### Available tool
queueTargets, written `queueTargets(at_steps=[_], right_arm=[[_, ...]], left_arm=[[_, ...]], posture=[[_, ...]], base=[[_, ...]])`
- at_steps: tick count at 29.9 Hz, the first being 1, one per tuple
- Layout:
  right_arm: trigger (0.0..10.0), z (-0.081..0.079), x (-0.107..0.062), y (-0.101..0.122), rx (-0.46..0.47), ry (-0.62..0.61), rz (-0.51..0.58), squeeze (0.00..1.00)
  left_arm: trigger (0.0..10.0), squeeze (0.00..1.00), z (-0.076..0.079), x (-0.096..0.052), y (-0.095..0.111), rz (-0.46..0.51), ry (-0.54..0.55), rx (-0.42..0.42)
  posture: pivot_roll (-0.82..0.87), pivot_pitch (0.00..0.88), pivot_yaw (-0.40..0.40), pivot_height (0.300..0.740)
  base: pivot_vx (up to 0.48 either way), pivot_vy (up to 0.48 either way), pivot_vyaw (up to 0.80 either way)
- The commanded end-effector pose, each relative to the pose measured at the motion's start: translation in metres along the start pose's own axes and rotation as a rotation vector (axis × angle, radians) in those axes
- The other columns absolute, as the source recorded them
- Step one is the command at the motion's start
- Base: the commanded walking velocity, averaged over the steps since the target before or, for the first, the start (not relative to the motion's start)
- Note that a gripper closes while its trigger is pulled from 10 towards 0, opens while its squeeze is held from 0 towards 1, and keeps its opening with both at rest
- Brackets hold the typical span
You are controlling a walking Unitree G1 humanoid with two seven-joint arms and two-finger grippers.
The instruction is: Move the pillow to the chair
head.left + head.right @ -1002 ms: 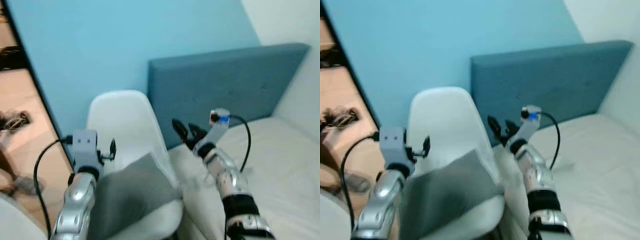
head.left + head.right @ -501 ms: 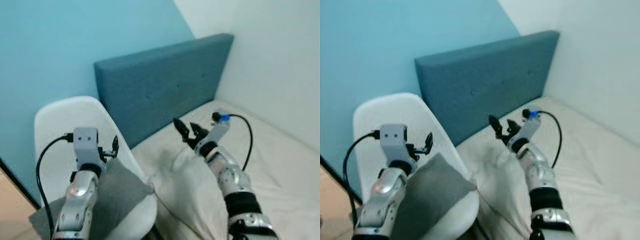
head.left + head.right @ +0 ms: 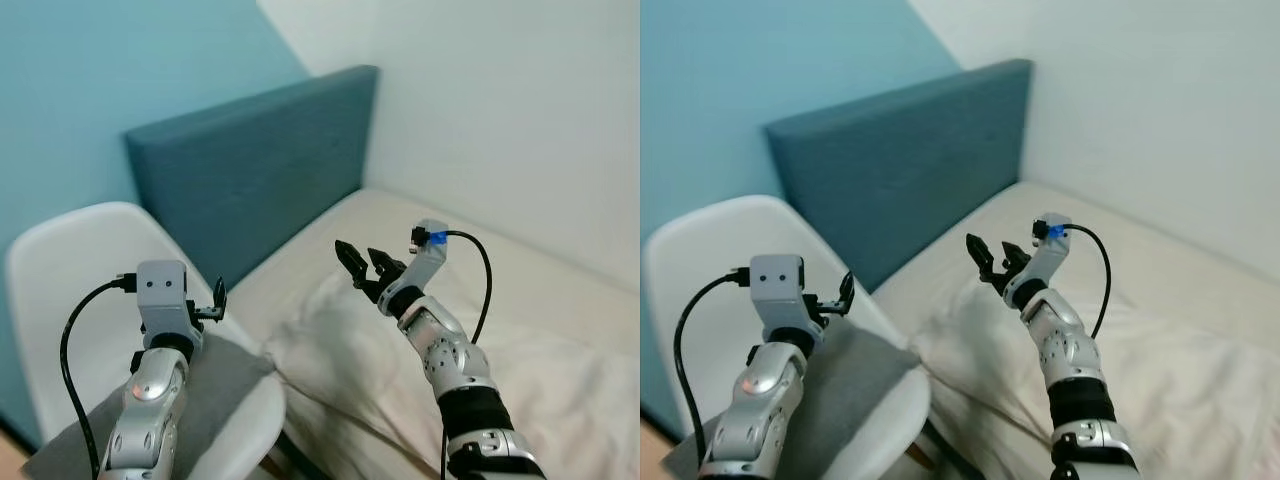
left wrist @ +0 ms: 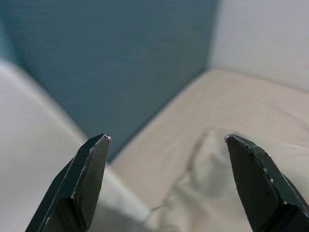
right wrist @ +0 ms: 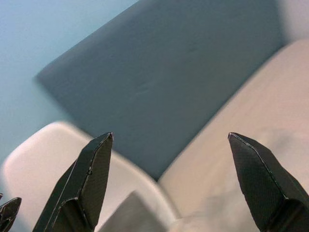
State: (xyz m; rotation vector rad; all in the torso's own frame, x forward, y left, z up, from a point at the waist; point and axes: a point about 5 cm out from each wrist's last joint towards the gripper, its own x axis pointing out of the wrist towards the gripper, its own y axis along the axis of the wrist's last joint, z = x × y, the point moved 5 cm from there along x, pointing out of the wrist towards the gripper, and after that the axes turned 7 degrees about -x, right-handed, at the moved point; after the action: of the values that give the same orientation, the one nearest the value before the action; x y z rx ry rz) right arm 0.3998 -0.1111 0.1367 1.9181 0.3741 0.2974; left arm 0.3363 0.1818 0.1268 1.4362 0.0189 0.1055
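I have the grey pillow (image 3: 200, 395) lying on the seat of the white chair (image 3: 70, 290), its corner reaching the seat's edge beside the bed (image 3: 480, 300). My left gripper (image 3: 215, 303) is raised just above the pillow, fingers spread wide and empty in my wrist view. My right gripper (image 3: 362, 267) hangs in the air over the rumpled cream sheet, near the blue headboard (image 3: 250, 170), its fingers also wide apart with nothing between them. The chair stands right against the bed's side, below the headboard.
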Motion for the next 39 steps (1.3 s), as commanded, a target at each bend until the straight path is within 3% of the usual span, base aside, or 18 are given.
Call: queueTargets(at_steps=[1,2,3,5,7,8,9,11,14,17,25,30,39], right_arm=[[10.0,0.003,-0.001,0.001,-0.038,-0.019,-0.012,0.00],[10.0,0.007,-0.004,0.000,-0.095,-0.032,-0.027,0.00],[10.0,0.015,-0.011,-0.003,-0.227,-0.062,-0.061,0.00],[10.0,0.015,-0.011,-0.003,-0.227,-0.062,-0.061,0.00],[10.0,0.026,-0.028,-0.011,-0.491,-0.094,-0.115,0.00],[10.0,0.026,-0.028,-0.011,-0.491,-0.094,-0.115,0.00],[10.0,0.029,-0.041,-0.017,-0.566,-0.105,-0.131,0.00],[10.0,0.030,-0.060,-0.022,-0.632,-0.120,-0.133,0.00],[10.0,0.026,-0.079,-0.023,-0.642,-0.129,-0.119,0.00],[10.0,0.029,-0.088,-0.027,-0.643,-0.153,-0.128,0.00],[10.0,0.036,-0.087,-0.030,-0.594,-0.218,-0.132,0.00],[10.0,0.047,-0.093,-0.033,-0.505,-0.282,-0.151,0.00],[10.0,0.047,-0.092,-0.031,-0.500,-0.280,-0.149,0.00]], left_arm=[[10.0,0.00,0.000,-0.001,0.000,-0.004,-0.004,0.007],[10.0,0.00,0.001,-0.003,0.001,-0.003,-0.006,0.013],[10.0,0.00,0.001,-0.007,0.001,-0.004,-0.009,0.022],[10.0,0.00,0.001,-0.007,0.001,-0.004,-0.009,0.022],[10.0,0.00,-0.003,-0.018,-0.001,-0.014,-0.011,0.044],[10.0,0.00,-0.003,-0.018,-0.001,-0.014,-0.011,0.044],[10.0,0.00,-0.007,-0.026,-0.004,-0.022,-0.007,0.047],[10.0,0.00,-0.012,-0.039,-0.009,-0.041,0.006,0.046],[10.0,0.00,-0.010,-0.052,-0.015,-0.056,0.002,0.043],[10.0,0.00,-0.008,-0.054,-0.015,-0.054,0.005,0.057],[10.0,0.00,-0.010,-0.049,-0.015,-0.043,0.021,0.067],[10.0,0.00,-0.012,-0.051,-0.016,-0.044,0.026,0.067],[10.0,0.00,-0.008,-0.051,-0.015,-0.044,0.008,0.075]], posture=[[0.06,0.000,-0.045,0.737],[0.06,0.000,-0.046,0.737],[0.06,0.000,-0.044,0.737],[0.06,0.000,-0.044,0.737],[0.05,0.000,-0.038,0.737],[0.05,0.000,-0.038,0.737],[0.05,0.000,-0.037,0.737],[0.05,0.000,-0.034,0.737],[0.05,0.000,-0.038,0.737],[0.06,0.000,-0.046,0.737],[0.06,0.000,-0.045,0.737],[0.06,0.000,-0.044,0.737],[0.06,0.000,-0.045,0.737]], base=[[0.000,0.000,-0.76],[0.000,0.000,-0.76],[0.000,0.000,-0.75],[0.000,0.000,-0.75],[0.000,0.000,-0.75],[0.000,0.000,-0.75],[0.000,0.000,-0.75],[0.000,0.000,-0.75],[0.000,0.000,-0.75],[0.000,0.000,-0.75],[0.000,0.000,-0.75],[0.000,0.000,-0.75],[0.000,0.000,-0.75]])
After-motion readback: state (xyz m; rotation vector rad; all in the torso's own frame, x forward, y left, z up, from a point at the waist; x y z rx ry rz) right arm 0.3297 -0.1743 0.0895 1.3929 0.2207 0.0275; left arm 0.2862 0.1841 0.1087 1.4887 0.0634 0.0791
